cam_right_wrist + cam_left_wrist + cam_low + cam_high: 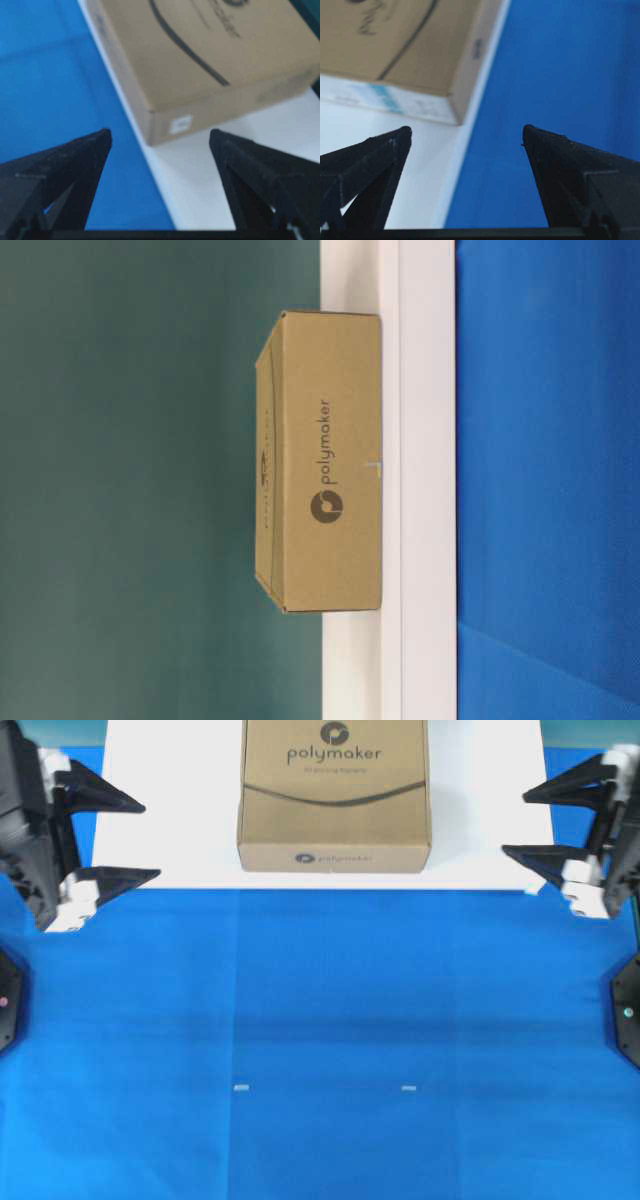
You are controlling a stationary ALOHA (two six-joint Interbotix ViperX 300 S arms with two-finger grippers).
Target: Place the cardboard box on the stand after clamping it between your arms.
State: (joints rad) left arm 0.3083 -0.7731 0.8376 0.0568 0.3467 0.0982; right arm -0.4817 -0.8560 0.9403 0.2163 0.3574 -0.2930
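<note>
The brown cardboard box [335, 790] with the "polymaker" logo lies flat on the white stand [170, 840], near its front edge. It also shows in the table-level view [325, 460], the left wrist view [405, 45] and the right wrist view [205, 55]. My left gripper [150, 837] is open and empty at the stand's left end, well clear of the box. My right gripper [515, 823] is open and empty at the stand's right end, also apart from the box. Both point inward at the box.
A blue cloth [320, 1040] covers the table in front of the stand. Two small white marks [241, 1087] lie on it. The arm bases [8, 995] stand at the left and right edges.
</note>
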